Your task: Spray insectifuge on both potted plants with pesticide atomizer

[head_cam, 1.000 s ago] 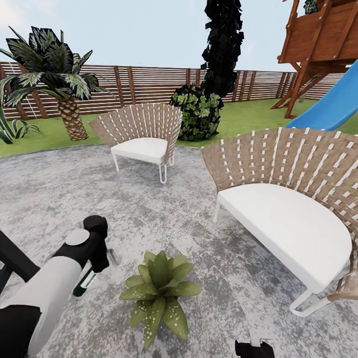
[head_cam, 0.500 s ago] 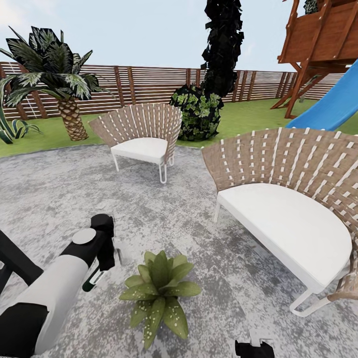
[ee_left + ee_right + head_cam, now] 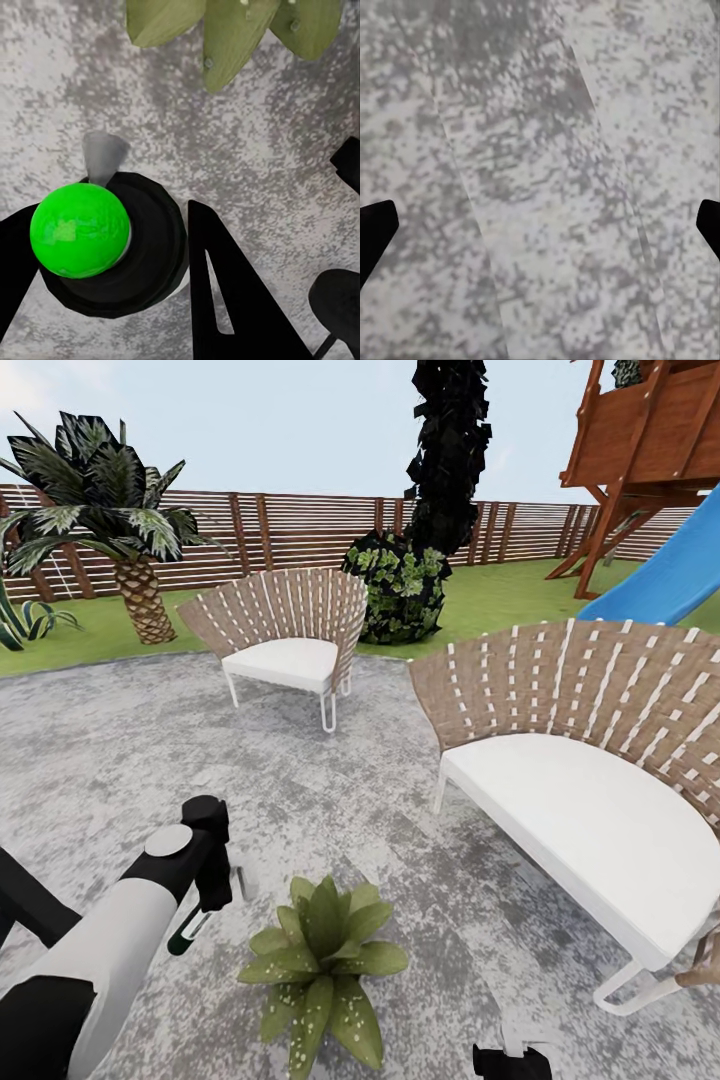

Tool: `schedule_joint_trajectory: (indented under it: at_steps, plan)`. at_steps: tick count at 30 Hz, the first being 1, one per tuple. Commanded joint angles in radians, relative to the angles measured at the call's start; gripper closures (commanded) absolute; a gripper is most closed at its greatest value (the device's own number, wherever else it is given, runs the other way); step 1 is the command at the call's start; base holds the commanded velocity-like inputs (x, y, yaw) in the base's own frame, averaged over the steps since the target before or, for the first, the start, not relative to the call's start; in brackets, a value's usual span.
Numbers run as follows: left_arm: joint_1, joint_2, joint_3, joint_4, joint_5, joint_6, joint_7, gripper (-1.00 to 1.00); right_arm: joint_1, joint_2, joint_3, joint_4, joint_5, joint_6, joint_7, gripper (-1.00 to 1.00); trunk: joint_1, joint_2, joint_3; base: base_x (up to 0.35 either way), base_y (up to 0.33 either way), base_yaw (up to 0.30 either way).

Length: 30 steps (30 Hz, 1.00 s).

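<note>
The left claw (image 3: 205, 900) pinches the slim, dark pesticide atomizer (image 3: 188, 932) beside a speckled, broad-leaved potted plant (image 3: 322, 960) on mottled stone patio (image 3: 120, 760); the right claw (image 3: 540, 225) hangs spread.

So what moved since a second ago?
The left gripper, holding the spray bottle, swung closer to the potted plant. The camera also shifted a little, so the plant, the big chair and the small chair sit slightly differently in the head view; they themselves did not move. The bottle remains in the left gripper's grasp. The right gripper stays low and open.
</note>
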Motion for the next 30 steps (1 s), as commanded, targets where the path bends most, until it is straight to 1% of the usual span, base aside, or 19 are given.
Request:
schedule_joint_trajectory:
  at_steps: [1, 4, 5, 8, 9, 10, 11, 13, 14, 15, 17, 19, 21, 22, 24, 25, 26, 28, 30]
  plan:
    - [0.000, 0.001, -0.003, -0.001, -0.003, 0.010, -0.007, 1.00, 0.000, 0.000, 0.008, -0.001, -0.007, -0.001, -0.004, -1.00, 0.000, 0.000, -0.001, 0.007, 0.001, 0.000]
    - [0.002, 0.007, -0.004, -0.001, -0.002, 0.008, -0.007, 1.00, 0.000, 0.000, 0.008, -0.001, -0.007, -0.001, -0.004, -1.00, 0.000, 0.000, -0.001, 0.002, 0.000, 0.000]
    - [0.003, 0.018, -0.003, 0.000, -0.001, 0.008, -0.007, 1.00, 0.000, 0.000, 0.008, -0.001, -0.007, -0.001, -0.004, -1.00, 0.000, 0.000, -0.001, 0.000, 0.000, 0.000]
    - [0.007, 0.071, -0.002, 0.000, 0.011, -0.010, -0.007, 1.00, 0.000, 0.000, 0.008, -0.001, -0.007, -0.001, -0.004, -1.00, 0.000, 0.000, -0.001, 0.000, 0.000, 0.000]
    - [0.012, 0.091, -0.002, 0.001, 0.034, -0.032, -0.007, 1.00, 0.000, 0.000, 0.008, -0.001, -0.007, -0.001, -0.004, -1.00, 0.000, 0.000, -0.001, 0.000, 0.000, 0.000]
    - [0.015, 0.103, -0.002, 0.001, 0.069, -0.047, -0.007, 1.00, 0.000, 0.000, 0.009, -0.001, -0.007, -0.001, -0.004, -1.00, 0.000, 0.000, -0.001, 0.000, 0.000, 0.000]
    - [0.016, 0.109, -0.003, 0.001, 0.099, -0.056, -0.007, 1.00, 0.000, 0.000, 0.009, -0.001, -0.007, -0.001, -0.004, -1.00, 0.000, 0.000, -0.001, 0.000, 0.000, 0.000]
    - [0.022, 0.105, -0.006, 0.008, 0.123, -0.060, -0.007, 1.00, 0.000, 0.000, 0.009, -0.001, -0.007, -0.001, -0.004, -1.00, 0.000, 0.000, -0.001, 0.000, 0.000, 0.000]
    - [0.026, 0.102, -0.007, 0.011, 0.128, -0.060, -0.007, 1.00, 0.000, 0.000, 0.009, -0.001, -0.007, -0.001, -0.004, -1.00, 0.000, 0.000, -0.001, 0.000, 0.000, 0.000]
    - [0.040, 0.091, -0.009, 0.014, 0.130, -0.059, -0.007, 1.00, 0.000, 0.000, 0.009, -0.001, -0.007, -0.001, -0.004, -1.00, 0.000, 0.000, -0.001, 0.000, 0.000, 0.000]
    - [0.063, 0.064, -0.010, 0.011, 0.125, -0.059, -0.007, 1.00, 0.000, 0.000, 0.009, -0.001, -0.007, -0.001, -0.004, -1.00, 0.000, 0.000, -0.001, 0.000, 0.000, 0.000]
    - [0.068, 0.053, -0.011, 0.008, 0.124, -0.058, -0.007, 1.00, 0.000, 0.000, 0.009, -0.001, -0.007, -0.001, -0.004, -1.00, 0.000, 0.000, -0.001, 0.000, 0.000, 0.000]
    - [0.071, 0.033, -0.013, 0.005, 0.122, -0.056, -0.007, 1.00, 0.000, 0.000, 0.008, -0.001, -0.007, -0.001, -0.004, -1.00, 0.000, 0.000, -0.001, 0.000, 0.000, 0.000]
    - [0.071, 0.030, -0.014, 0.004, 0.121, -0.056, -0.007, 1.00, 0.000, 0.000, 0.008, -0.001, -0.007, -0.001, -0.004, -1.00, 0.000, 0.000, -0.001, 0.000, 0.000, 0.000]
    - [0.072, 0.034, -0.011, 0.003, 0.121, -0.056, -0.007, 1.00, 0.000, 0.000, 0.008, -0.001, -0.007, -0.001, -0.004, -1.00, 0.000, 0.000, -0.001, 0.000, 0.000, 0.000]
    - [0.072, 0.048, -0.009, 0.002, 0.120, -0.057, -0.007, 1.00, 0.000, 0.000, 0.008, -0.001, -0.007, -0.001, -0.004, -1.00, 0.000, 0.000, -0.001, 0.000, 0.000, 0.000]
    - [0.072, 0.078, -0.008, 0.002, 0.120, -0.057, -0.007, 1.00, 0.000, 0.000, 0.008, -0.001, -0.007, -0.001, -0.004, -1.00, 0.000, 0.000, -0.001, 0.000, 0.000, 0.000]
    - [0.072, 0.104, -0.007, 0.002, 0.119, -0.057, -0.007, 1.00, 0.000, 0.000, 0.009, -0.001, -0.007, -0.001, -0.004, -1.00, 0.000, 0.000, -0.001, 0.000, 0.000, 0.000]
    - [0.073, 0.152, -0.006, 0.006, 0.119, -0.058, -0.007, 1.00, 0.000, 0.000, 0.009, -0.001, -0.007, -0.001, -0.004, -1.00, 0.000, 0.000, -0.001, 0.000, 0.000, 0.000]
